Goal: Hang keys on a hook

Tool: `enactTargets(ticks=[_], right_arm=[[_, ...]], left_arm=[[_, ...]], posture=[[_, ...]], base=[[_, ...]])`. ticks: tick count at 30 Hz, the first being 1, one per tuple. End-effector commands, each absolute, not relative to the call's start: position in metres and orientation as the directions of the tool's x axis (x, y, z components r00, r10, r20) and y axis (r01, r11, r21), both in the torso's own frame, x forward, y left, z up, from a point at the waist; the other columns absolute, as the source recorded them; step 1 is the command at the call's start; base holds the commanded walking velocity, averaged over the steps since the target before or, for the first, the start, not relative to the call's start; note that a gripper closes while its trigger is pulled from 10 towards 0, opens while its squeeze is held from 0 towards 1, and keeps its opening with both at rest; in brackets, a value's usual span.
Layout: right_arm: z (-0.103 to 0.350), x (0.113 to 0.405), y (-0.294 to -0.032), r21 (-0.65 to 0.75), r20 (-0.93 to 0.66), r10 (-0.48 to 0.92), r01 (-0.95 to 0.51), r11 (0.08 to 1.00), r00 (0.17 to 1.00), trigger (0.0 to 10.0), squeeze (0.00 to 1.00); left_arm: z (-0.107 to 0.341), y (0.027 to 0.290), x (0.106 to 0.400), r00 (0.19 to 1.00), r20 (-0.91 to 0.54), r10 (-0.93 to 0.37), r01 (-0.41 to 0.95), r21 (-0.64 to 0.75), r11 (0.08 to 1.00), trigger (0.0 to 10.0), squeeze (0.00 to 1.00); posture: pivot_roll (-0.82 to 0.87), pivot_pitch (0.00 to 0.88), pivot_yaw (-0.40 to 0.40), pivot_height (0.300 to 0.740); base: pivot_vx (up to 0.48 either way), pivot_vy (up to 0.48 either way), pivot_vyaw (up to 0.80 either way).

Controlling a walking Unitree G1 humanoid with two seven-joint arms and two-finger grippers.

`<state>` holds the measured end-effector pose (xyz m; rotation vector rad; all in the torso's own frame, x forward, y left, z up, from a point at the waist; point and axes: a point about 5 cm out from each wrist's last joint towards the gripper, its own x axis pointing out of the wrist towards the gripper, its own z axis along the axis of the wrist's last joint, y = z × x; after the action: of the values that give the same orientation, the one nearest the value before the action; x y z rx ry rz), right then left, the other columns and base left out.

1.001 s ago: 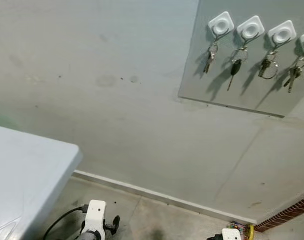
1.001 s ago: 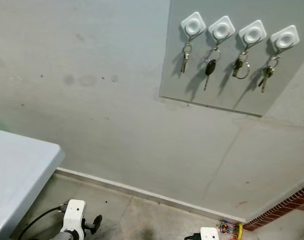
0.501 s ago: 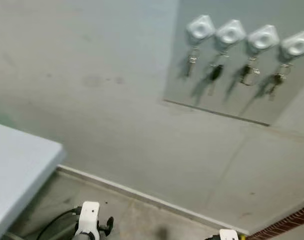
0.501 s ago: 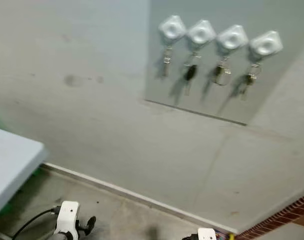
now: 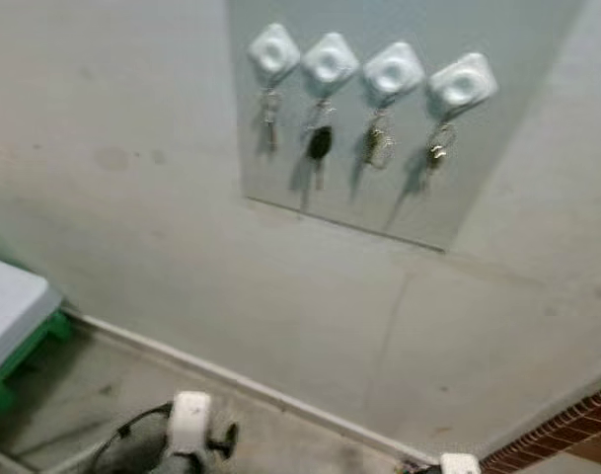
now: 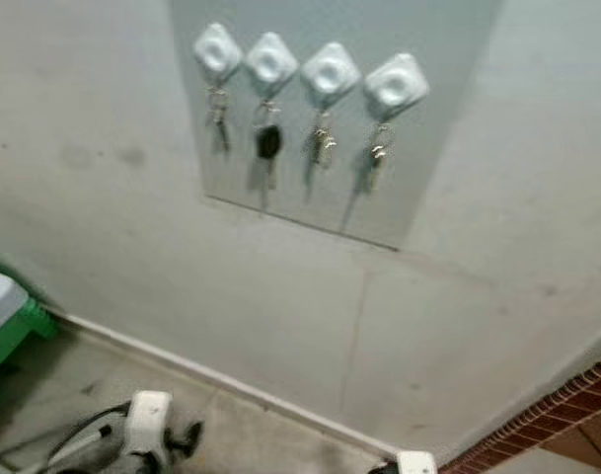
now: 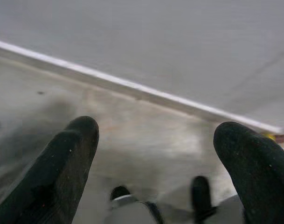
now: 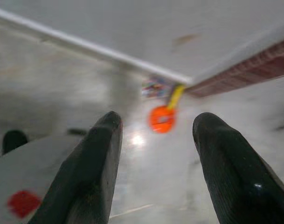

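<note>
High on the wall, a grey panel (image 5: 379, 202) carries a row of white hooks (image 5: 329, 63). A bunch of keys hangs under each: small metal keys (image 5: 270, 107) at the left end, a black-headed key (image 5: 320, 143) beside it, then two more bunches (image 5: 377, 146) (image 5: 438, 153). Both arms hang low. My left gripper (image 7: 158, 135) is open with nothing between its fingers; its wrist (image 5: 189, 434) shows at the bottom. My right gripper (image 8: 158, 123) is open and holds nothing; its wrist (image 5: 458, 462) is at the bottom edge.
A pale table corner (image 5: 9, 306) with a green support (image 5: 24, 355) under it stands at the left. A white skirting (image 5: 231, 380) runs along the foot of the wall. Brickwork (image 5: 557, 434) is at the lower right. An orange object (image 8: 162, 119) lies on the floor.
The camera has swung to the right: the panel with the hooks now sits further left in the picture and most of the table has slid out. Both arms still hang low.
</note>
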<state>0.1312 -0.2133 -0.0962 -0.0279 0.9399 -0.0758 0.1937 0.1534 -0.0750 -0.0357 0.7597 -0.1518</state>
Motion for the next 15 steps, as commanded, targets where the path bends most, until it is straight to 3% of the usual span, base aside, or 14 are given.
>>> enactTargets(ticks=[1, 7, 15], right_arm=[[-0.099, 0.1282, -0.2049, -0.037, -0.816, -0.063, 0.057, 0.998, 0.575, 10.0, 0.0], [-0.099, 0.1286, -0.2041, -0.035, -0.815, -0.062, 0.059, 0.998, 0.576, 10.0, 0.0], [-0.099, 0.129, -0.2042, -0.034, -0.816, -0.065, 0.064, 0.997, 0.575, 10.0, 0.0]], left_arm=[[-0.0762, 0.1686, 0.1901, 0.706, -0.699, -0.117, 0.114, -0.051, 0.992, 10.0, 0.0], [-0.0759, 0.1691, 0.1908, 0.707, -0.698, -0.115, 0.114, -0.048, 0.992, 10.0, 0.0], [-0.0752, 0.1698, 0.192, 0.712, -0.694, -0.107, 0.093, -0.057, 0.994, 10.0, 0.0]], posture=[[0.01, 0.052, -0.014, 0.74], [0.01, 0.05, -0.012, 0.74], [0.01, 0.049, -0.011, 0.74]], base=[[0.0, -0.349, 0.0], [0.0, -0.324, 0.0], [0.0, 0.0, 0.0]])
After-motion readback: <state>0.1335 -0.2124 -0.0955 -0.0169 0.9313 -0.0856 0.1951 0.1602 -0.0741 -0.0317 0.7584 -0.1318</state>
